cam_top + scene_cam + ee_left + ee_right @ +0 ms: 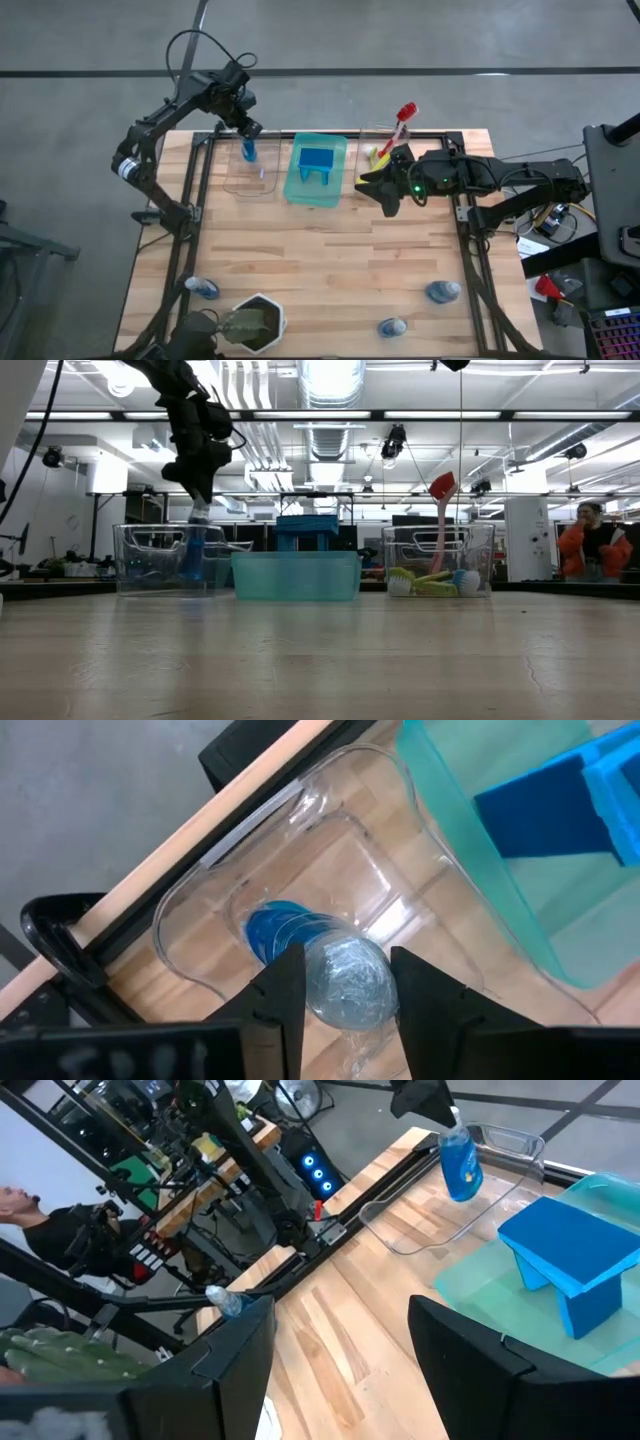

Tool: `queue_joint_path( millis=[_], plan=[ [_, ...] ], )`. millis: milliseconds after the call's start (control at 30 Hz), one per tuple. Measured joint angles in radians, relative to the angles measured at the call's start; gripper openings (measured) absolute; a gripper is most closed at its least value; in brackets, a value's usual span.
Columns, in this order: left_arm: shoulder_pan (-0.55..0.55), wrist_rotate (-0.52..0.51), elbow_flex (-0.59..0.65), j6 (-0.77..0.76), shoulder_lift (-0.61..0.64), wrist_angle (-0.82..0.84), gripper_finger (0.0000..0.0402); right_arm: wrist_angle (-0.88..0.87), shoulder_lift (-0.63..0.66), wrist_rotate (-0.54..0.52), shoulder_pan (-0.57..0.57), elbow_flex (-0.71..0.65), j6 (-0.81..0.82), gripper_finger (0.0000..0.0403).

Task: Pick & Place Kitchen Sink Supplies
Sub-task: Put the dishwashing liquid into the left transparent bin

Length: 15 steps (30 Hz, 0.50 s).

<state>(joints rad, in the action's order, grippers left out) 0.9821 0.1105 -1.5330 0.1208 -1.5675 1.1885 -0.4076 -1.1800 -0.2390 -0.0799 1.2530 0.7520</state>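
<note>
The tabletop (330,250) was pale wood planks, with a workshop of ceiling ducts and lamps behind it. My left pincer (345,982) was clamped on a blue bottle (248,150), its long axis upright, pale cap (345,985) up, inside the clear bin (262,185) at the far edge. My right pincer (340,1350) waited with fingers apart beside the brush bin (440,565). Only the low view showed a person (592,540) in orange.

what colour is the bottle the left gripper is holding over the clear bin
Blue bottle with a pale cap, clearest in the right wrist view.
</note>
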Motion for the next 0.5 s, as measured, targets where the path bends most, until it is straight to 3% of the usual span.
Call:
queue_joint_path(
  millis=[267, 500],
  plan=[
    [0.005, 0.003, 0.01, 0.041, 0.047, 0.011, 0.0121, 0.0, 0.0, 0.0, 0.0, 0.0, -0.003, 0.0226],
    [0.01, 0.004, 0.158, 0.068, 0.128, -0.061, 0.0114, 0.0, 0.0, 0.0, 0.0, 0.0, 0.001, 0.0226]
  ],
)
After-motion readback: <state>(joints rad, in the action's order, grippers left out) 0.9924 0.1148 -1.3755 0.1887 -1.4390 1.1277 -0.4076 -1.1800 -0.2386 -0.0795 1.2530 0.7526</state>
